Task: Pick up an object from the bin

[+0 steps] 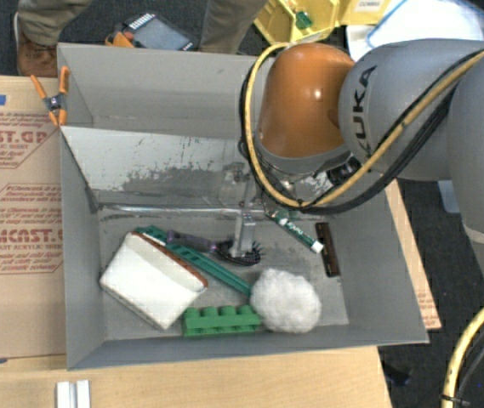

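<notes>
The gripper [242, 243] is hovering at a long dark brush [238, 253] just beside the green strip [203, 263]; how wide it stands I cannot tell. Closing here is risking catching 2 things and lifting neither cleanly.

I make out a dark brush [235, 253], long, lying on the floor of the bin [84, 228] near its middle, right under the end effector [243, 243] and just beside a long green stick [216, 269]. Part of it is hidden from me.
</notes>
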{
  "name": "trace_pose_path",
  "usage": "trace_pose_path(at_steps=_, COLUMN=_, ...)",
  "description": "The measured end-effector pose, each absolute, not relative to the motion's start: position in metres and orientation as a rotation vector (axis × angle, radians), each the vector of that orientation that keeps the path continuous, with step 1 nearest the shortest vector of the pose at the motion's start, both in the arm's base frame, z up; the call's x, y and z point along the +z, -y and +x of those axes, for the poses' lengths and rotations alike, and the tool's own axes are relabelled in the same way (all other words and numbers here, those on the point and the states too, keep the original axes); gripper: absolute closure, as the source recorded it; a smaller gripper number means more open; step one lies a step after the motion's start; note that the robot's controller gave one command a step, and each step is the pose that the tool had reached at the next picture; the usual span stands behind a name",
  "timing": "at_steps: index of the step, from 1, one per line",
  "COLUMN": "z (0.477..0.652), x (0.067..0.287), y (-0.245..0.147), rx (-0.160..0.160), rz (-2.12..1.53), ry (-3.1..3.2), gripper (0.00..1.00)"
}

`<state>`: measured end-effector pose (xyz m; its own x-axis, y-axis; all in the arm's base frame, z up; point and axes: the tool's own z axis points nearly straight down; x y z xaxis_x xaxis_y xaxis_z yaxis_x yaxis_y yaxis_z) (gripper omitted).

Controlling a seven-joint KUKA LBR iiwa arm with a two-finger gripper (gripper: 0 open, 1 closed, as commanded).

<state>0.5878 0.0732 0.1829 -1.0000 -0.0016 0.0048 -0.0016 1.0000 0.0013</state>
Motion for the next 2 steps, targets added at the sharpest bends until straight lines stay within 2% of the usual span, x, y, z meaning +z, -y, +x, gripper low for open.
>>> trace_pose_path(at_steps=1, z=0.590, x=0.187, y=-0.073, rx=-0.003, rz=0.001, ry=3.144, gripper=0.00)
trace_pose_path(at_steps=2, z=0.582, x=0.103, y=-0.046, rx=-0.002, rz=0.196, ry=3.141, gripper=0.00)
